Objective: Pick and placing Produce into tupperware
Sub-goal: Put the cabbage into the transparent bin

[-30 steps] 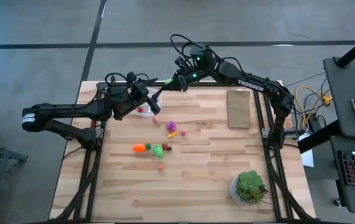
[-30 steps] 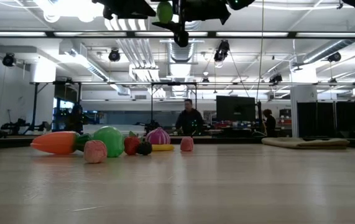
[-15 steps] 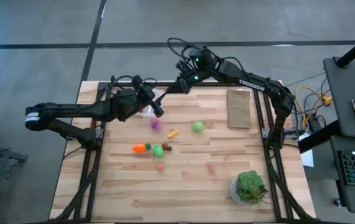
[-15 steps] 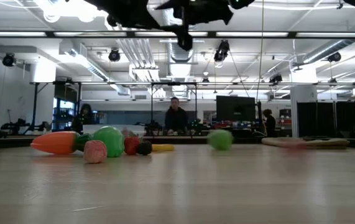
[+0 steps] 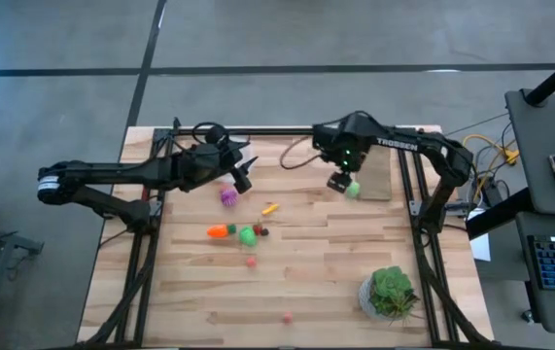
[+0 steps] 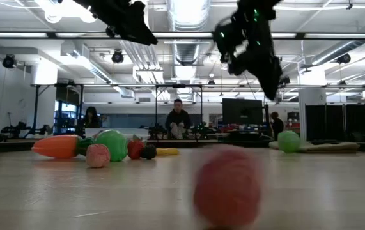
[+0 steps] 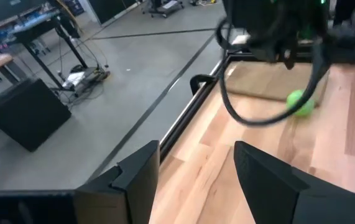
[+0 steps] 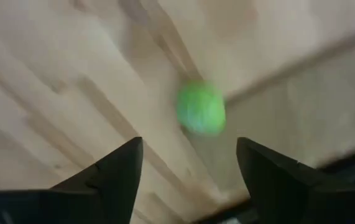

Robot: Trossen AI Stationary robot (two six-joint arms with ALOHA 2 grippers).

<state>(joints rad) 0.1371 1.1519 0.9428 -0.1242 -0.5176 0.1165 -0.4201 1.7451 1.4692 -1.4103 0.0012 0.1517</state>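
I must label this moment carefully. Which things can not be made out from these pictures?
- The tupperware: not seen in the high view; the left gripper covers where it may sit.
- Red piece near the low camera: blurred, kind unclear.
- Green ball under the right gripper: blurred in the right wrist view.
- Pieces behind the carrot: partly hidden in the low view.

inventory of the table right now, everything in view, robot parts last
carrot: 1, orange, left of table centre.
green ball: 1, green, touching the carrot's right end.
dark red pieces: small, count unclear, right of that ball.
pink-red piece: 1, just nearer than the cluster.
purple cluster: 1, purple, under the left gripper.
yellow-orange bit: 1, mid-table.
second green ball: 1, green, at the tan board's edge.
red piece: 1, near front edge.
tan board: 1, far right.
potted plant: 1, green, white pot, front right.
left gripper: open, far left.
right gripper: open, above second green ball.
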